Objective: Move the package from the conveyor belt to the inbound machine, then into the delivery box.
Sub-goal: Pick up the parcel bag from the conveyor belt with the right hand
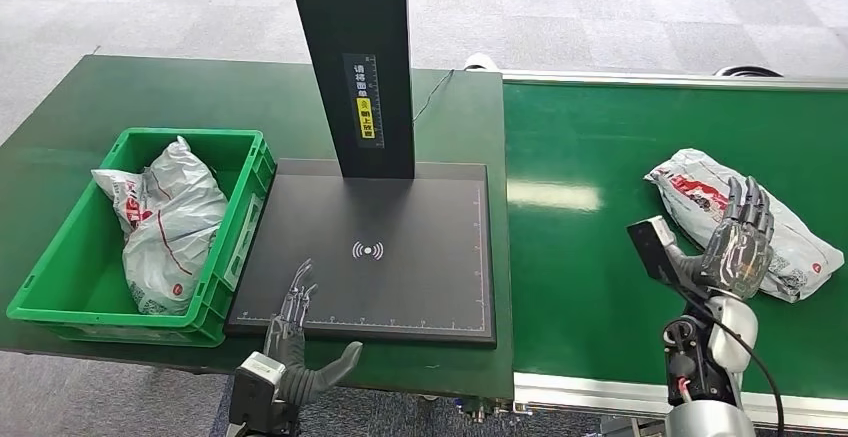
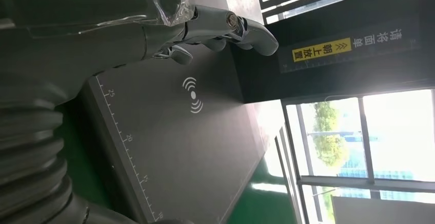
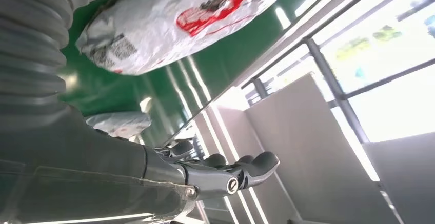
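Package, a crumpled white plastic mailer with red print (image 1: 740,219), lies on the green conveyor belt (image 1: 590,257) at three o'clock. Right hand (image 1: 738,245) hovers above it, fingers spread, empty; lower squarely before closing. Left hand (image 1: 292,332) open, idle.

Yellow label (image 2: 321,50) on the black column (image 1: 352,57) reads "朝上放置".

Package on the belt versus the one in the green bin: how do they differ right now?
The package on the belt lies flat and stretched out on the green conveyor, with the right hand raised open just in front of it. The package in the bin sits bunched up and mounded inside the green bin, far from the right hand; the left hand hovers open at the scanner plate's near edge. Both are crinkled white plastic mailers with red print.
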You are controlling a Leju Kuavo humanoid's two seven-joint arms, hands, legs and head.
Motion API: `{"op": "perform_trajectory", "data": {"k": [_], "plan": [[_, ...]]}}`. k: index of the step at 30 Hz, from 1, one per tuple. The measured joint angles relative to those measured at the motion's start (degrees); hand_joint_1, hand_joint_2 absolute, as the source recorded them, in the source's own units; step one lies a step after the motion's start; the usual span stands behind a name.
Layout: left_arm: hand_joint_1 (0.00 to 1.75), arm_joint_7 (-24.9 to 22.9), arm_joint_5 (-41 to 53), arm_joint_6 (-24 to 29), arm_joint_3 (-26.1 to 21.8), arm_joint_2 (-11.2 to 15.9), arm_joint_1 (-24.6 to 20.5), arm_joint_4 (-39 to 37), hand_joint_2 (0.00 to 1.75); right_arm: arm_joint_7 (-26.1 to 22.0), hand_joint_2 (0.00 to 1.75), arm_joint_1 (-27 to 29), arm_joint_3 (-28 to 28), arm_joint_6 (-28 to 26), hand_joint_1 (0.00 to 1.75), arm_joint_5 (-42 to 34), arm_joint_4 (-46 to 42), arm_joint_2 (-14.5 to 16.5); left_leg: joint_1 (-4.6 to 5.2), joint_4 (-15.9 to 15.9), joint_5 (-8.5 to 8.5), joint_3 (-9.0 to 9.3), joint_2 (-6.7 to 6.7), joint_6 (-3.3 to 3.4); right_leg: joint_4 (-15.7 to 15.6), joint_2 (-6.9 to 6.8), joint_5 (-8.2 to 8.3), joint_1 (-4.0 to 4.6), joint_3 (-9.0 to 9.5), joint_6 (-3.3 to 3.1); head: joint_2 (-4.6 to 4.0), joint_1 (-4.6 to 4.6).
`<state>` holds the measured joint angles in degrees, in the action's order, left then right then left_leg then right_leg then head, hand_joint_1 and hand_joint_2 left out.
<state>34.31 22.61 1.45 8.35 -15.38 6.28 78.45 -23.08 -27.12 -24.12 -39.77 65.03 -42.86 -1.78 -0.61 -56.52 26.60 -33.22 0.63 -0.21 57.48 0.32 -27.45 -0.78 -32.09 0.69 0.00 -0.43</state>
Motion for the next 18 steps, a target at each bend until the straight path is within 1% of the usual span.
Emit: {"op": "perform_trajectory", "data": {"k": [1,3,5,7,10,15,18], "plan": [[0.00,0.04,0.06,0.24,-0.05,-0.07,0.01,-0.02,1.75,-0.76,1.75,1.78,0.51,0.01,0.00,-1.43,-2.28,1.41,-0.01,0.01,0.00,-0.01,0.01,-0.01,0.00,-0.01,-0.02,0.02,0.00,-0.02,0.00,-0.01],[0.00,0.11,0.15,0.68,-0.13,-0.18,0.03,-0.03,1.75,-0.37,1.75,5.17,2.25,0.10,0.00,-4.00,-6.28,3.65,-0.02,0.02,0.01,-0.03,0.01,-0.01,0.00,-0.02,-0.05,0.03,-0.01,-0.03,0.00,-0.02],[0.00,0.14,0.19,0.88,-0.18,-0.28,0.02,-0.03,1.75,1.56,1.75,7.59,4.21,0.37,0.00,-6.02,-8.87,4.56,-0.01,0.02,0.01,-0.04,0.00,-0.02,0.00,-0.01,-0.07,0.02,-0.02,-0.03,0.00,-0.01],[0.00,0.14,0.22,0.89,-0.20,-0.36,0.02,-0.03,1.75,4.26,1.75,8.67,5.50,0.79,0.00,-6.96,-9.86,4.39,0.01,0.02,0.01,-0.04,-0.02,-0.01,0.00,0.00,-0.07,-0.02,-0.03,-0.02,0.00,0.00],[0.00,0.14,0.23,0.89,-0.20,-0.42,0.01,-0.03,1.75,8.14,1.75,8.19,5.77,1.09,0.00,-6.24,-8.51,2.41,0.07,0.01,-0.01,-0.04,0.00,0.02,0.00,-0.02,-0.03,-0.14,-0.01,0.04,0.00,0.01],[0.00,0.13,-0.04,0.85,-0.20,-0.39,0.04,-0.14,1.75,13.22,1.75,4.76,3.66,0.92,0.00,-2.77,-1.44,-3.30,0.20,-0.02,-0.04,-0.04,0.02,0.07,-0.01,-0.04,0.04,-0.22,0.01,0.13,0.00,0.00],[0.00,0.15,-0.27,0.80,-0.19,-0.29,0.08,-0.22,1.75,14.75,1.75,2.80,1.78,1.37,0.00,-1.64,2.71,-6.50,0.20,-0.03,-0.04,-0.04,0.05,0.07,-0.01,-0.05,0.05,-0.22,0.00,0.13,0.00,-0.01]]}}
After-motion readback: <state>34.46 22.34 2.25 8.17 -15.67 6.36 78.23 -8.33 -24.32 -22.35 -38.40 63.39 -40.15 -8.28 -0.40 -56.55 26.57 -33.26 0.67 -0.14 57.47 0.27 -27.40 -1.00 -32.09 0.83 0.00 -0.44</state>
